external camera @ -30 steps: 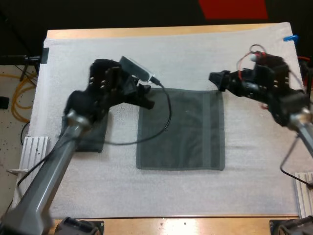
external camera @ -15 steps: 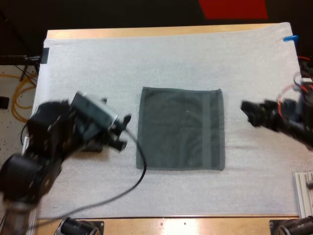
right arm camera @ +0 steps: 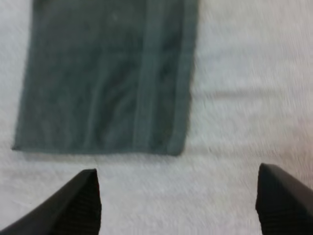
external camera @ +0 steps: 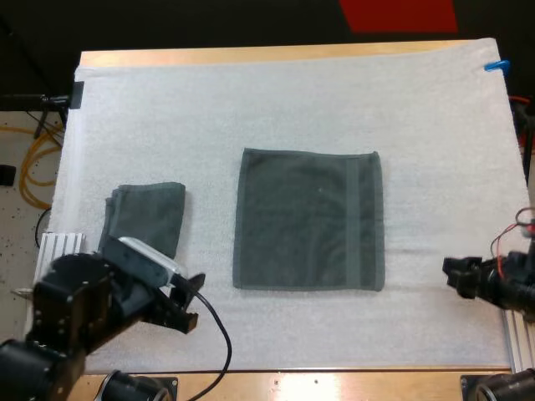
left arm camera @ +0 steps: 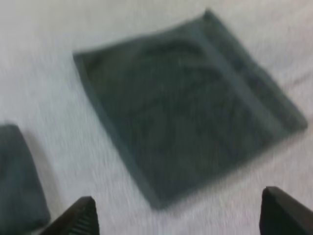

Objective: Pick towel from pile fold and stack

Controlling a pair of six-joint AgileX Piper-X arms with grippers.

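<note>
Both arms have pulled back from the towel (external camera: pixel 308 220). Half a second ago the left gripper (external camera: pixel 190 301) sat level with the towel's left edge; now it's down by the near edge of the mat (external camera: pixel 276 100), low and left. The right gripper (external camera: pixel 454 277) has dropped back too, out to the far right of the mat.

The towel hasn't budged. It lies flat and square in the middle of the mat, a lighter band running down its right side, all four edges straight, and nothing is touching it. Off to its left, well apart, sits the stack (external camera: pixel 147 215), folded narrow, its near end tucked under the left arm in the high view.

Left gripper: released, fingers (left arm camera: pixel 80 218) wide apart over bare mat. The towel's near corner is just beyond them and the stack is off to one side.

Right gripper: released as well, fingers (right arm camera: pixel 80 200) spread wide over bare mat and holding nothing. The towel's banded near corner is just ahead of them.

From above, the left gripper points toward the towel's near left corner and stops short of it. The right gripper points in at the near right corner from well off. The wooden table (external camera: pixel 276 55) shows as a strip along the far side of the mat.
</note>
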